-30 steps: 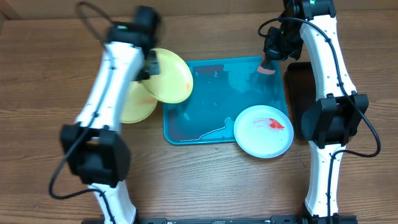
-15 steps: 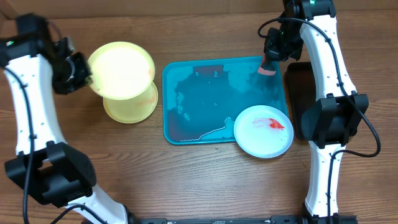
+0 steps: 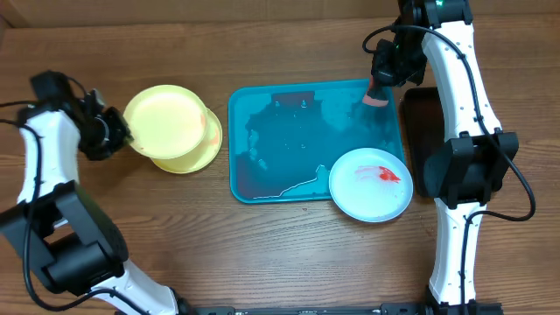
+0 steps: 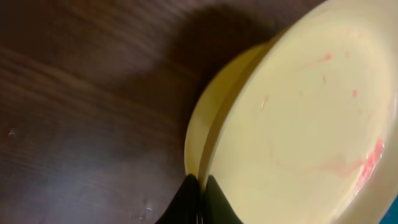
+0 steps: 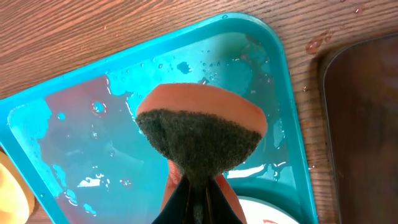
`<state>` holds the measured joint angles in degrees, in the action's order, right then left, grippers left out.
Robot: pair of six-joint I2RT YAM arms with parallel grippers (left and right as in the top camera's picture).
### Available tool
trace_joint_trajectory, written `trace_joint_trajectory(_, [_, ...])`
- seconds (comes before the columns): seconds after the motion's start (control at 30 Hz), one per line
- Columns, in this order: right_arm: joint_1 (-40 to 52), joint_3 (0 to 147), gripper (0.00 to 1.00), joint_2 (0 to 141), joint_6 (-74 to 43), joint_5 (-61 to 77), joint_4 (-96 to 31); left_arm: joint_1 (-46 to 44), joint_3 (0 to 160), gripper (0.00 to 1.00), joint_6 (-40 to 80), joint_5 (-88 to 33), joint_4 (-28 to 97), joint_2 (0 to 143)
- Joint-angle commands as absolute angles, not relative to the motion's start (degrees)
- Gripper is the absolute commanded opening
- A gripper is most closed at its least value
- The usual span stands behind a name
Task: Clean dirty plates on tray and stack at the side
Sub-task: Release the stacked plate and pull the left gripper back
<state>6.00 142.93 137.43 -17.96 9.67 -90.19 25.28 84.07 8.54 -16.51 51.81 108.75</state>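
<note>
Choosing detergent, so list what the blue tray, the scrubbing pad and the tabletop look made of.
Blue tray: likely moulded plastic, glossy; water beads and reflects on it. Scrubbing pad: orange foam with a dark, fibrous scouring face, matte. Tabletop: wood grain, satin; solid wood or laminate cannot be told.

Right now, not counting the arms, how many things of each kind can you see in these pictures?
Plates: 3 (upper yellow-green plate, lower yellow-green plate, white plate)
Trays: 2 (turquoise tray, black tray)
Sponge: 1
Total: 6
</note>
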Motion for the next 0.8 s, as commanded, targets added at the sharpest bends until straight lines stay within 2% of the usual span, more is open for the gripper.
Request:
trace_joint_trajectory(0.0, [5.8, 145.2, 0.04, 135.2, -17.5, 10.0, -90.2, 24.0, 79.3, 0.04, 10.9, -14.5, 47.7, 107.4])
trace_joint_trajectory(0.23, [5.8, 145.2, 0.04, 135.2, -17.5, 9.9, -90.1, 20.9, 72.8, 0.04, 11.4, -9.8, 38.6, 107.4])
trace_joint_trajectory(0.53, [5.8, 145.2, 0.04, 135.2, -17.2, 9.9, -90.2, 18.6, 71.7, 0.04, 17.6, 2.6, 39.0, 107.5])
trace_joint_trajectory(0.57, [5.8, 145.2, 0.04, 135.2, -17.0, 9.9, -90.2, 18.6, 71.7, 0.06, 17.6, 2.6, 39.2, 107.5])
trace_joint_trajectory(0.73, [5.8, 145.2, 0.04, 135.2, -16.6, 10.0, -90.2, 18.6, 72.2, 0.49, 17.5, 3.2, 40.8, 107.5])
trace_joint_trajectory(0.77, [5.8, 145.2, 0.04, 135.2, -16.6, 10.0, -90.2, 18.6, 72.5, 0.53, 17.3, 3.1, 41.3, 107.5])
